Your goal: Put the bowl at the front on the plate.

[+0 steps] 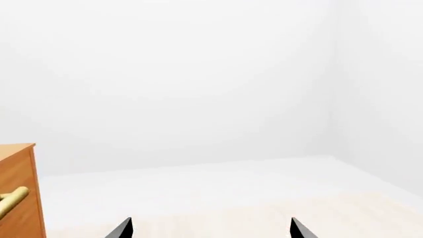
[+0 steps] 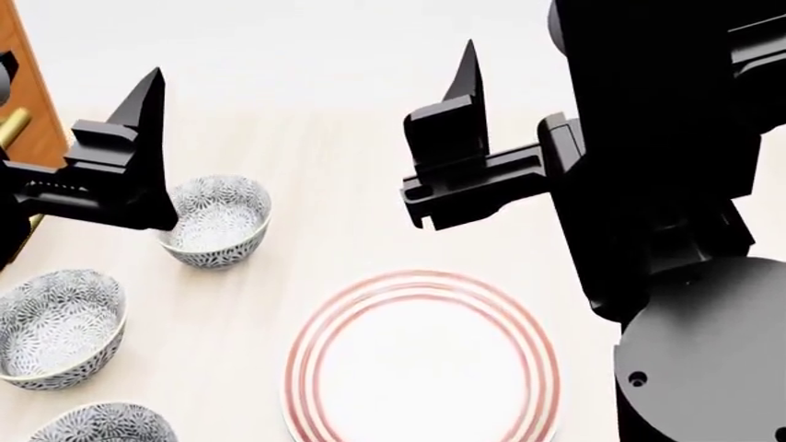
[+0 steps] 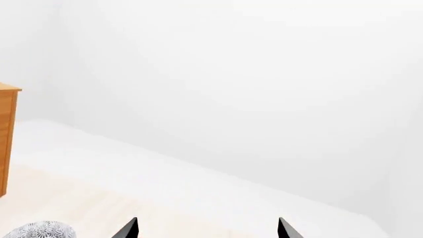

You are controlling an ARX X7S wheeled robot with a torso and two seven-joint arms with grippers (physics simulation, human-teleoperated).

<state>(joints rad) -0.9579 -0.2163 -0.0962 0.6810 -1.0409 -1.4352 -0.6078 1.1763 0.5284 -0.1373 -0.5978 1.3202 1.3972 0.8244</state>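
The bowl (image 2: 96, 424) sits at the worktop's (image 2: 331, 166) near left corner, apart from the plate (image 2: 424, 361) at the near edge. Lower the left gripper (image 1: 210, 229), fingers wide and empty, onto its rim. Two matching bowls (image 2: 59, 322) lie behind; avoid them. The right gripper (image 3: 207, 229), also wide, hovers clear.

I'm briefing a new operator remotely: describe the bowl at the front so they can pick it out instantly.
Start at the red-ringed plate in the head view, then look to the robot's left, where three identical blue-grey floral bowls sit in a staggered group. The bowl wanted is the one nearest the robot, cut off by the picture's bottom edge. Only its position sets it apart from the other two.
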